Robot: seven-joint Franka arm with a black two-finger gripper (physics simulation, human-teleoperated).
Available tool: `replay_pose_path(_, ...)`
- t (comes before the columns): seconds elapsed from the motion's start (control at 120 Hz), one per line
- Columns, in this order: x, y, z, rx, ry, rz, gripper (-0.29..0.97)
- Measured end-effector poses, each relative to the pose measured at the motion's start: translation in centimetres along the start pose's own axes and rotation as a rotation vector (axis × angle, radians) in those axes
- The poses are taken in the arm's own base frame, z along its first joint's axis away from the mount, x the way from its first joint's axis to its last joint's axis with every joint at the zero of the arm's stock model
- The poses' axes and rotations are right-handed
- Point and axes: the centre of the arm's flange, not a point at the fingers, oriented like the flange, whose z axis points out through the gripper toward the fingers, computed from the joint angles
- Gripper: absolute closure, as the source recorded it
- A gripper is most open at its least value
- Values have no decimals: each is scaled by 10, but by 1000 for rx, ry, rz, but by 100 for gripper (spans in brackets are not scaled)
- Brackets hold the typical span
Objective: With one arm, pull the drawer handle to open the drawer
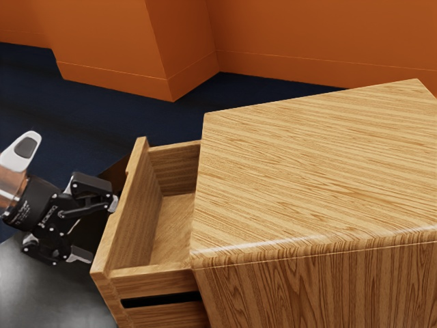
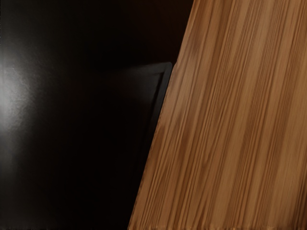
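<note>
The wooden cabinet (image 1: 314, 205) stands at the exterior view's right. Its top drawer (image 1: 136, 219) is pulled well out toward the exterior view's left, and its inside is bare. My black gripper (image 1: 92, 229) sits against the outer face of the drawer front, its fingers (image 1: 95, 202) wide apart, one high and one low. The drawer front hides the handle in the exterior view. In the wrist view the wood drawer front (image 2: 230, 134) lies close to the hand, with a dark handle edge (image 2: 160, 93) beside it. I see no finger pressing on that handle.
A dark slot runs along the side of the open drawer. Orange walls (image 1: 177, 48) rise behind a dark blue floor (image 1: 89, 116). A dark grey surface (image 1: 41, 294) lies under my arm.
</note>
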Motion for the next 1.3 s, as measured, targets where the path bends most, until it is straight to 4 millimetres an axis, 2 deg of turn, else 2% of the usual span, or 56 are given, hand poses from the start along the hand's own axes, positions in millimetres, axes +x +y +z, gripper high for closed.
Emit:
replay_pose_path(0.233,-19,-9,-8,4,-3,18,1)
replay_pose_path(0.675,-3,-41,-38,-8,18,-36,1)
replay_pose_path(0.958,-8,-64,-48,4,37,-65,1)
replay_pose_path(1.092,0,-67,-53,-3,25,-74,1)
replay_pose_path(1.3,32,-78,-60,-19,9,-109,1)
